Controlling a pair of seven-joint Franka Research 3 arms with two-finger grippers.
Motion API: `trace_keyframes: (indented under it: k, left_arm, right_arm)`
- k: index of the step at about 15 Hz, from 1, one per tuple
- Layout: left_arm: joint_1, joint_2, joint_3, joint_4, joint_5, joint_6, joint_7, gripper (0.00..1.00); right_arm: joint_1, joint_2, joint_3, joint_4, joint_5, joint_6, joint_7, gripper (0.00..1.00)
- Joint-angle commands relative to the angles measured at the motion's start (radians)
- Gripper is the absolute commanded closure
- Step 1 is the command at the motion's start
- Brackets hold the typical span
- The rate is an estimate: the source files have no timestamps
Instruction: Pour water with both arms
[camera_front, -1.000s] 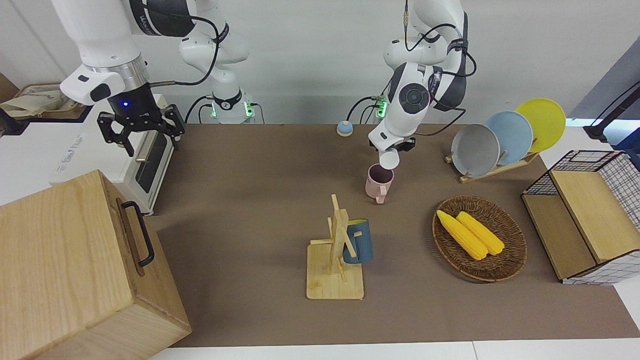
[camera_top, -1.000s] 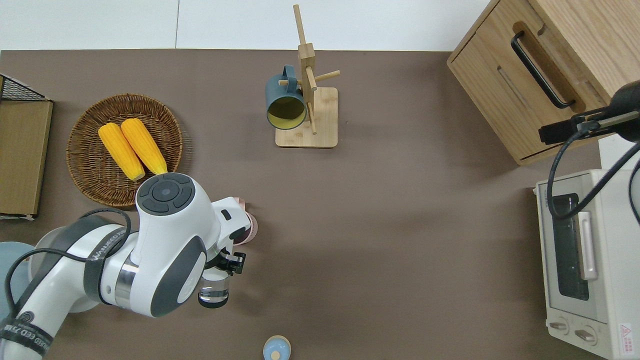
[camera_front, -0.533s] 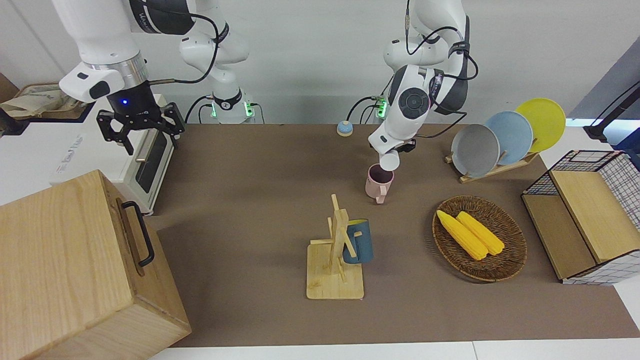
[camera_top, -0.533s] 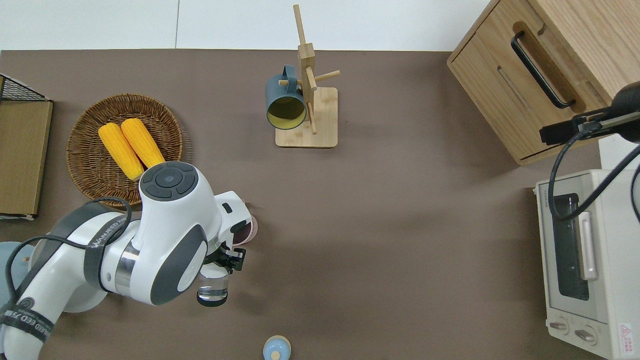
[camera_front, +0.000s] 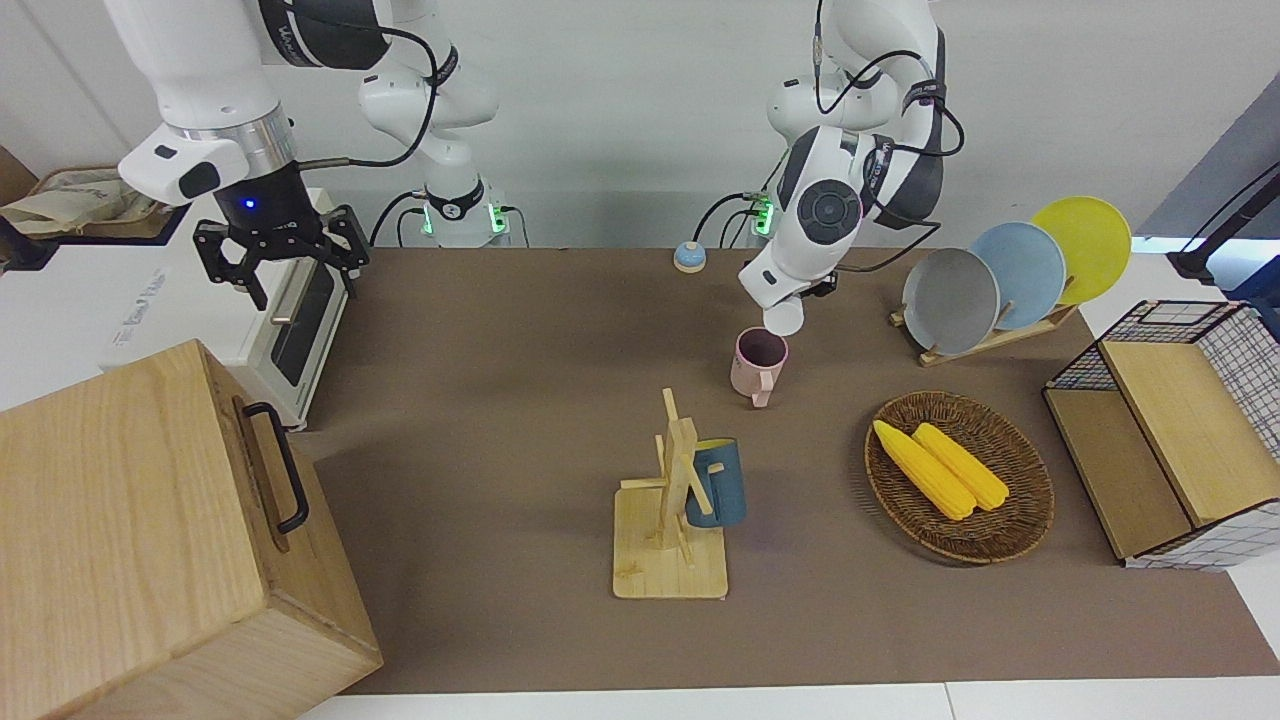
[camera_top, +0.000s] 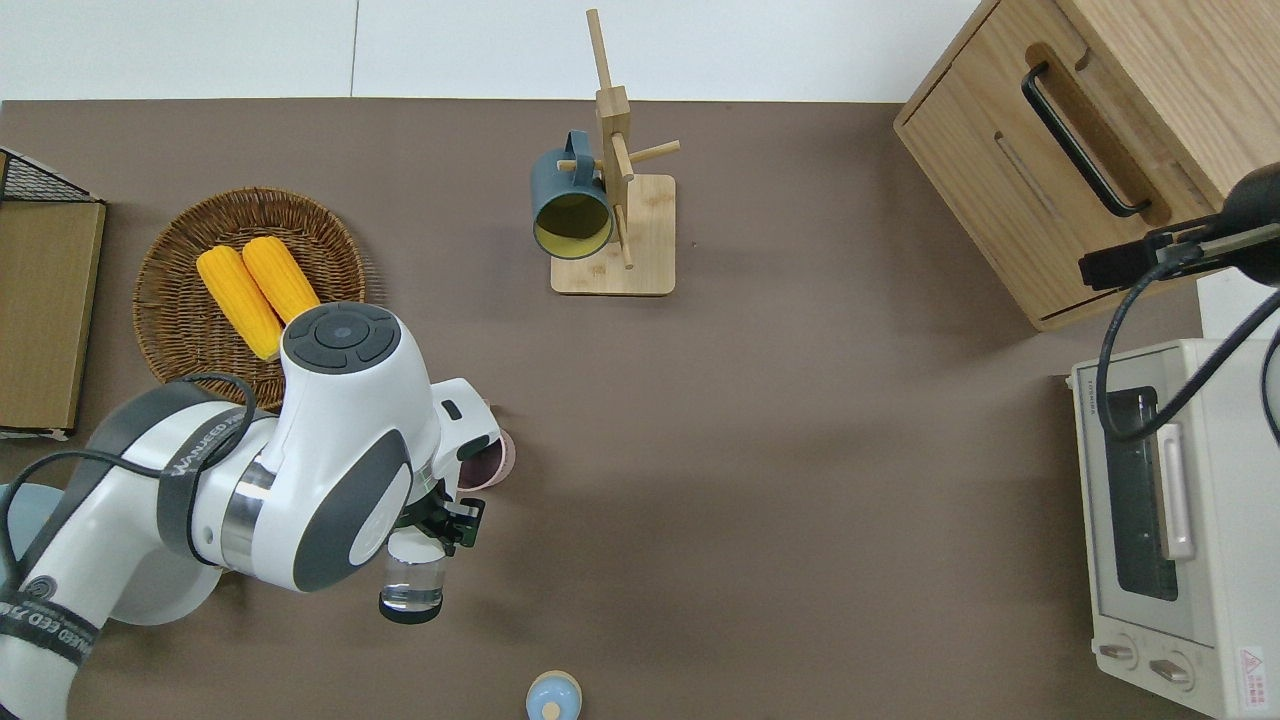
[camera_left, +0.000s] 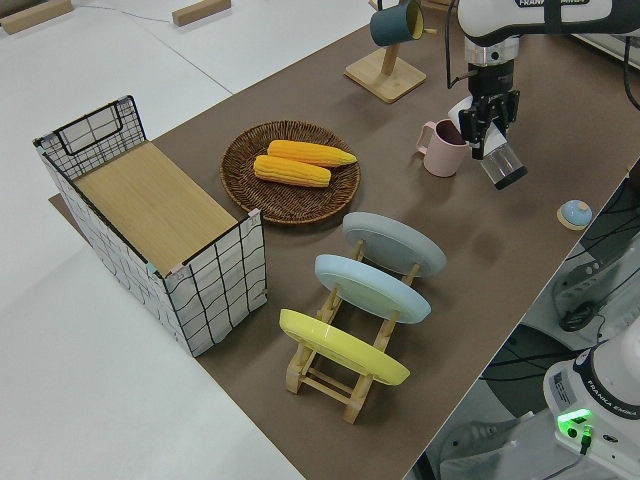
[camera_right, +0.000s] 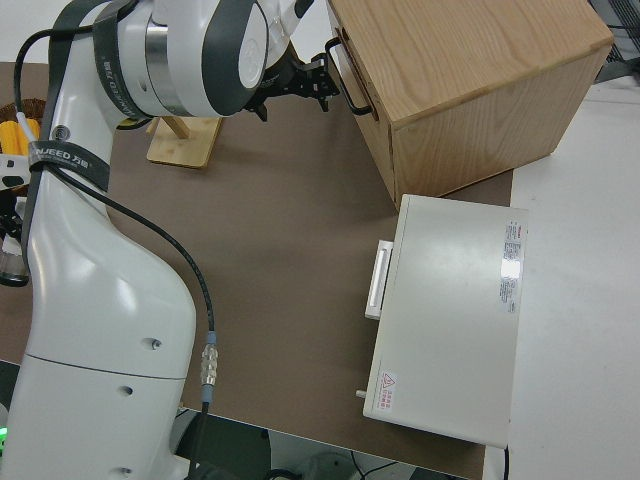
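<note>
Gripping a tilted white-and-clear bottle (camera_top: 411, 585), left hand (camera_top: 437, 522) hovers beside pink mug (camera_front: 757, 365); right arm parked.

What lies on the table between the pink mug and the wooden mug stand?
Nothing: between the pink mug and the wooden mug stand, the overhead view shows only bare brown table.

The black strap (camera_top: 195, 460) round the left arm's forearm carries white lettering; it begins "WANJEED" in the overhead view, and the rest cannot be made out. The base of an arm (camera_left: 600, 400) in the left side view reads "FRANKA EMIKA". The toaster oven (camera_top: 1180, 520) bears a red warning triangle sticker (camera_top: 1249, 665) at its corner; its small print is unreadable.
</note>
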Motion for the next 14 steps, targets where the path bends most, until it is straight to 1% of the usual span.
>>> trace_keyframes:
  k: [1,3,9,10,14]
  left_arm:
    - [-0.010,0.074,-0.003,0.079,0.054,-0.061,-0.044,1.00]
    - [-0.012,0.090,-0.006,0.082,0.066,-0.061,-0.061,1.00]
    - [-0.016,0.088,-0.012,0.098,0.063,-0.095,-0.067,1.00]
    - [-0.016,0.088,-0.023,0.099,0.062,-0.095,-0.069,1.00]
    - [-0.024,0.088,-0.035,0.099,0.057,-0.103,-0.093,1.00]
  right_arm:
    - [-0.004,-0.014,0.005,-0.018,-0.001,-0.001,-0.019,0.011]
    - [-0.004,-0.014,0.005,-0.018,-0.001,-0.001,-0.019,0.011]
    - [-0.004,-0.014,0.005,-0.018,-0.001,-0.001,-0.019,0.011]
    - [-0.004,-0.014,0.005,-0.018,-0.001,-0.001,-0.019,0.011]
    - [-0.004,-0.014,0.005,-0.018,-0.001,-0.001,-0.020,0.011]
